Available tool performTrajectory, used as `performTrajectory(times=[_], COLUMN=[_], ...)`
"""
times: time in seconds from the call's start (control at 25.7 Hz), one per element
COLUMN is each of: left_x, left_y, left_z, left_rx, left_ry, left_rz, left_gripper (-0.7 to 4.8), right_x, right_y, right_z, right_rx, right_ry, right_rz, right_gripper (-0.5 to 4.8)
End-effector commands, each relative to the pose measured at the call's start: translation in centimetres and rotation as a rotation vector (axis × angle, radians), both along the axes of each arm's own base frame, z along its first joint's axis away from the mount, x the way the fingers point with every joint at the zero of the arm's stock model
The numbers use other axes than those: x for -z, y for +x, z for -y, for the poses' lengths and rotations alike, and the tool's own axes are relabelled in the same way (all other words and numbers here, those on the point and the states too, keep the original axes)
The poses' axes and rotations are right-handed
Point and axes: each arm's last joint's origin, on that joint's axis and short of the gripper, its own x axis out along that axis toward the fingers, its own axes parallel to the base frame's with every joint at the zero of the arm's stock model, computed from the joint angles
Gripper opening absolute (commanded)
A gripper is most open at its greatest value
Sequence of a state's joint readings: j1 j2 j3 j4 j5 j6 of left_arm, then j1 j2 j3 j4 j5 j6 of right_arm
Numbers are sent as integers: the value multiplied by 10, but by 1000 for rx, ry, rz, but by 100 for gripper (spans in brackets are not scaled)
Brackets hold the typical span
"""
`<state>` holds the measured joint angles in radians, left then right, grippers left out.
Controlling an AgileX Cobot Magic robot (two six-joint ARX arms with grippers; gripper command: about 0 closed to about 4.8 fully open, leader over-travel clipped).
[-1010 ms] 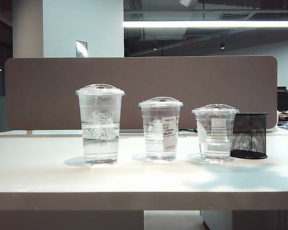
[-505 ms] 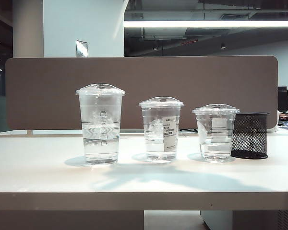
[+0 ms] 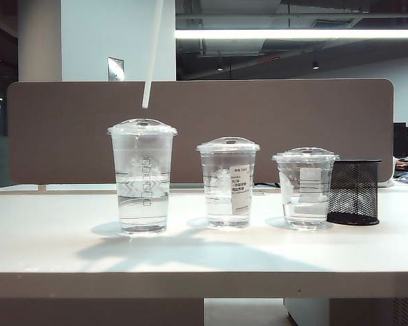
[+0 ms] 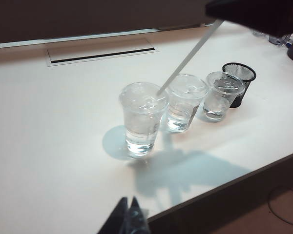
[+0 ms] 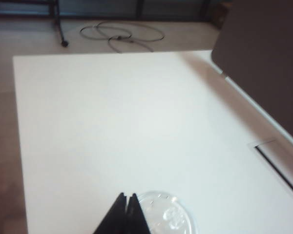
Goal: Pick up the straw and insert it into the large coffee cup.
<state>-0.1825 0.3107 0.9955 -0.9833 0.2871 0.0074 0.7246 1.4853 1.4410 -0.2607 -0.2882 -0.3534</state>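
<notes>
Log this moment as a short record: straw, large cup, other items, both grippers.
straw: in the air, tilted, lower tip just above the large coffee cup's lid, not inserted
large coffee cup: upright, leftmost in the exterior view, domed lid on, part full of clear liquid
other items: medium cup, short cup, black mesh pot
right gripper: shut on the straw, above the large coffee cup
left gripper: shut, empty, raised above the table

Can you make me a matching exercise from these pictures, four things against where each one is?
Things:
1. straw
2. large cup
3. mesh pot
4. right gripper

Places:
A. far right on the table
B. left end of the cup row
C. shut, above the large cup's lid
D. slanting in the air, tip just over a domed lid

Pairs: 1-D, 2-B, 3-A, 4-C
</notes>
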Motion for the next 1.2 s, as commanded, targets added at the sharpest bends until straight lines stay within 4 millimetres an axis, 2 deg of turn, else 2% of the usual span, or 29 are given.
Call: performTrajectory(times=[0.04,0.54,1.2], left_x=[-2,-2,-2], left_y=[0,0,0], left_z=[0,0,0], left_rx=[4,4,5], left_ry=[0,-1,-1], left_rz=[16,16,16], left_gripper=[-2,-2,-2], right_x=[-1,8,12], right_y=[1,0,2], right_z=[0,-14,-14], right_rx=[3,-39,17], right_ry=[-4,-14,-43], right_rz=[8,-9,-12], right_gripper=[-1,-1,-1])
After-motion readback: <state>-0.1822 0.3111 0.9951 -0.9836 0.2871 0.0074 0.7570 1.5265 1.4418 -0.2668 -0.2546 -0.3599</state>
